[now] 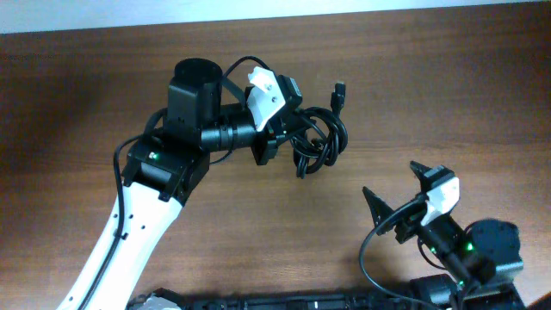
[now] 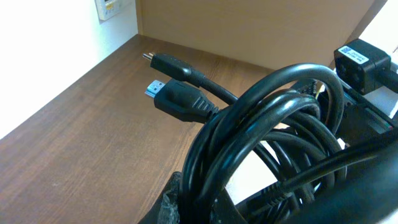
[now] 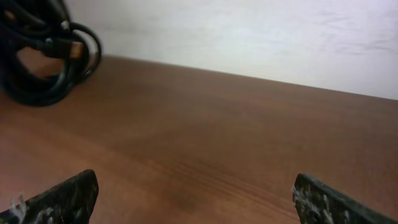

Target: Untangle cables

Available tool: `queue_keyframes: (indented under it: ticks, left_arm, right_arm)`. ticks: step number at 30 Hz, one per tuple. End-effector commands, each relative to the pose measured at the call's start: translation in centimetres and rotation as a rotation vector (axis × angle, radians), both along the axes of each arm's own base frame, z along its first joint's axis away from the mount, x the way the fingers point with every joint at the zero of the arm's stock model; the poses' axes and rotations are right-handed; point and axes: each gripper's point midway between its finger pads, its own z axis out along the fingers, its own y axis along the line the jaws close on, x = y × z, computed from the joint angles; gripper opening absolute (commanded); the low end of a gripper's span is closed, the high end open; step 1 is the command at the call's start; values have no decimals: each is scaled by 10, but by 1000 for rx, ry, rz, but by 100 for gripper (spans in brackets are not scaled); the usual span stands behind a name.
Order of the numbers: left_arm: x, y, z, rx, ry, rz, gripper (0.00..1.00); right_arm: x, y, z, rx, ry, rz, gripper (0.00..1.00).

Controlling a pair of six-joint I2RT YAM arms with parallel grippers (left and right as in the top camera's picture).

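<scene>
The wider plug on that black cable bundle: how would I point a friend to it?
On the wooden table, the left gripper is shut on a coil of glossy black cables. Two plugs poke out of the coil side by side. The wider plug is the one with a broad silver mouth; the slimmer plug beside it ends in a small narrow tip.

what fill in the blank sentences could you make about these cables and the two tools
1. The left tool is shut on the cables, whose colour is ____.
2. The right tool stands ____, holding nothing.
3. In the left wrist view, ____ plug ends stick out of the bundle.
Missing words: black; open; two.
</scene>
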Motion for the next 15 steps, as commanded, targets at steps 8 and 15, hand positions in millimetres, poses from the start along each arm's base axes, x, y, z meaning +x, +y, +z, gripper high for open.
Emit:
queue_keyframes:
  ticks: [8,15]
  left_arm:
    - [18,13,15,-54,174,230,0]
    - [35,25,6,-98,361,430,0]
  right_arm:
    - [-25,66,43,71,-68,485,99]
    - [-23,67,68,143,-121,488,99]
